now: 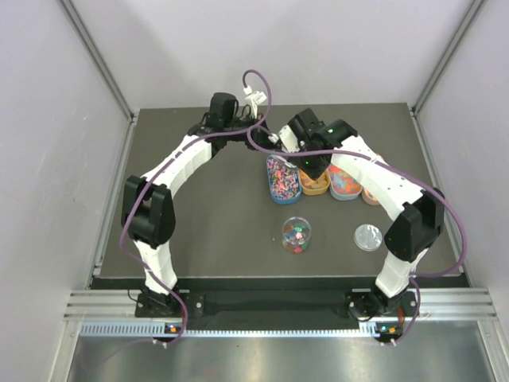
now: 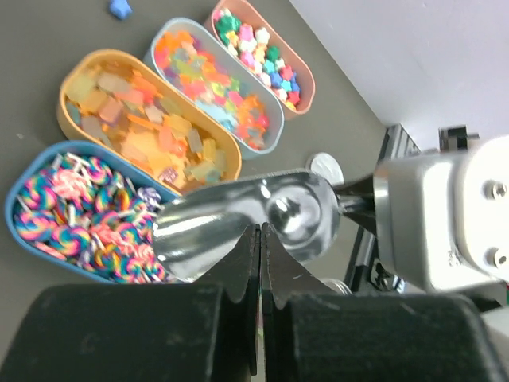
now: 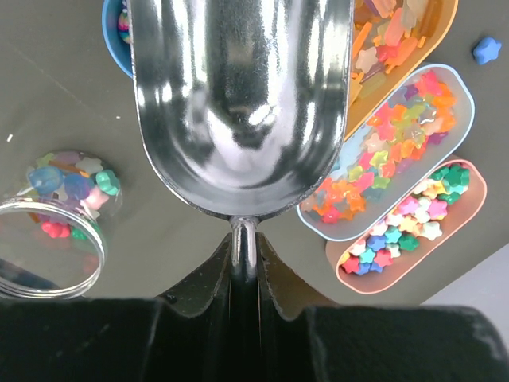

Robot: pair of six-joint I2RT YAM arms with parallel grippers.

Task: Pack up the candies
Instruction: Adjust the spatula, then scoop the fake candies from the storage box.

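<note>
Near centre: jar [image 1: 297,235] part-filled with candies [image 3: 79,179], lid [image 1: 367,236] off | right gripper [image 3: 243,239] clamped on empty scoop [image 3: 238,103] over 4 trays [image 2: 62,99] | left gripper [image 2: 260,247] pinched shut, empty | judged: filling, lidding remain.

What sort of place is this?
Probably a robot test booth: bare grey walls around a dark table, two bolted-down arms, the right gripper holding a metal scoop by candy trays.

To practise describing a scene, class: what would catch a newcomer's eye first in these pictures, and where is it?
The shiny metal scoop, gripped by its handle in the right gripper, hangs over a row of four oval trays heaped with bright candies mid-table. Nearer the arms stand a clear jar partly filled with more of them and, to its right, a round lid.
</note>
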